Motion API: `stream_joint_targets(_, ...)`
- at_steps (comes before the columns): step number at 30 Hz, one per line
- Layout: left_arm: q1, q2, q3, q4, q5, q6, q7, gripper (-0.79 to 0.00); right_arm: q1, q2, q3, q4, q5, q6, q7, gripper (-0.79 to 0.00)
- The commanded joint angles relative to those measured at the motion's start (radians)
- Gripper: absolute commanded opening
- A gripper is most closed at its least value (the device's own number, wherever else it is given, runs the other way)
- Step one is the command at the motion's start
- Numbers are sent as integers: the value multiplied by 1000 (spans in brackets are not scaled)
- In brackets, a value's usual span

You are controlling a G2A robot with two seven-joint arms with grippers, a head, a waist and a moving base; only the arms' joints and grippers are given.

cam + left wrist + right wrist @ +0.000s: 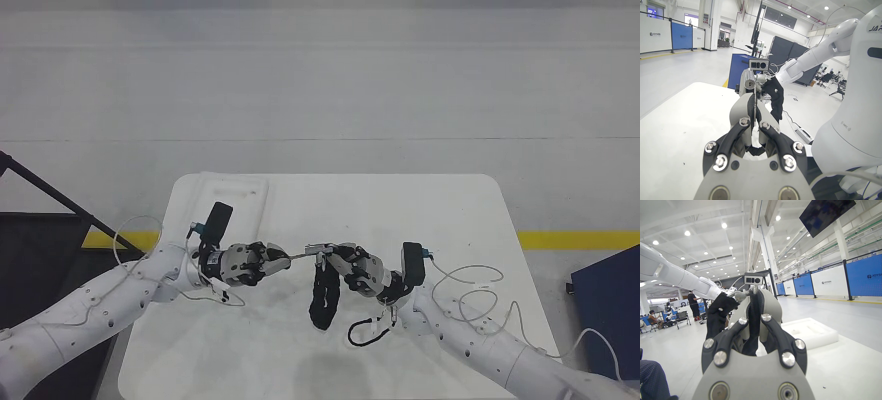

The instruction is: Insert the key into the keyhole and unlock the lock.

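L gripper [755, 103] clamped on key [754, 93], blade aimed at lock [749, 78]. R gripper [753, 298] clamped on lock, black strap [777, 98] hanging off it. Both held in air over table [420, 210] mid-front. Top view: key at 9 o'clock of lock, foam tray [232, 190] off at 11. Keyhole [749, 84] faces L gripper and is fully visible. Tip just beside it, prob not in yet. To do well: line blade w/ slot, small nudge to centre tip, push straight along cylinder axis, R arm braced. Twist only once seated. Risk: key slipping in pads, strap snagging.
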Motion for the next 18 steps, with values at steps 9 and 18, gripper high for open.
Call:
stream_joint_targets(9, -2, 2, 0, 17, 4, 0, 0, -785, 0, 0, 0, 0, 0, 0, 0, -785)
stream_joint_targets(18, -8, 15, 0, 13, 22, 0, 0, -785, -50, 14, 82, -50, -52, 2, 101, -785)
